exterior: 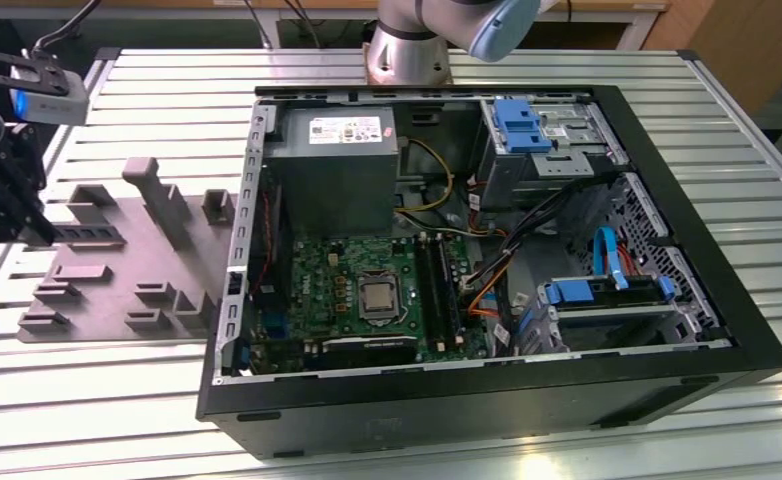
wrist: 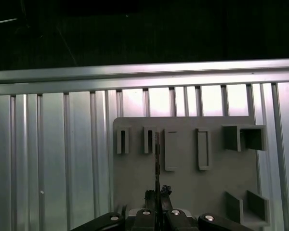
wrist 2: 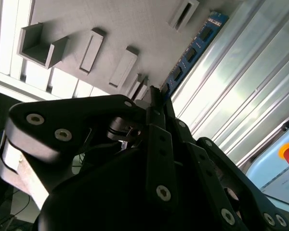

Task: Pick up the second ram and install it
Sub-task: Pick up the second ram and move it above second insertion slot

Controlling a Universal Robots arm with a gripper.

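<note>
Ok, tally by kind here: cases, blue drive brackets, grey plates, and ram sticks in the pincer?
Case: 1
Blue brackets: 2
Grey plate: 1
Ram, gripped by the pincer: 1
Total: 5

One slatted worktop point(exterior: 98, 400) carries one open computer case point(exterior: 498, 405) and one grey fixture plate point(exterior: 104, 265). Inside the case: one green motherboard point(exterior: 318, 285), one grey power supply point(exterior: 331, 175) and two blue drive brackets point(exterior: 525, 125). One pincer point(wrist: 157, 193) grips one stick — the second ram point(wrist 2: 191, 54).
</note>
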